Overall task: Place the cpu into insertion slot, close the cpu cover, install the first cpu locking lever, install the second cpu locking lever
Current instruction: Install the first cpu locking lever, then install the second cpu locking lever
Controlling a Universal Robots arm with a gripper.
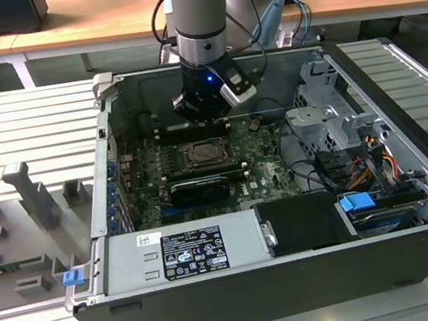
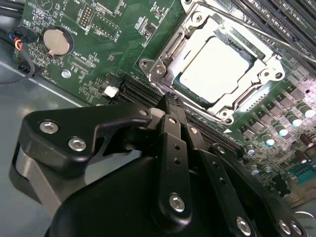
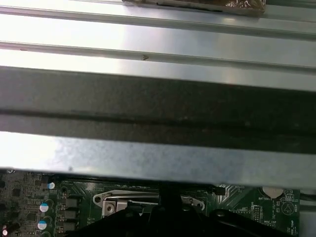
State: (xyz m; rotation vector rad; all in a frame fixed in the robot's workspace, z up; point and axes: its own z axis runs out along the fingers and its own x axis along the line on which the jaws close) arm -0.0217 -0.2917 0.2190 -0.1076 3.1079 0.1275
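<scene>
The open computer case holds the green motherboard. On it the cpu sits in the insertion slot, the cpu cover lying flat around it. The gripper hangs just beside the slot — fingers pressed together, holding nothing.

This looks like a robotics lab or electronics workshop. An opened computer case with its green motherboard exposed lies on a ribbed metal desk, with grey fixture blocks near the desk's edge at the exterior view's left. Beyond the desk's far edge stand wooden office tables strewn with papers and cables.
</scene>
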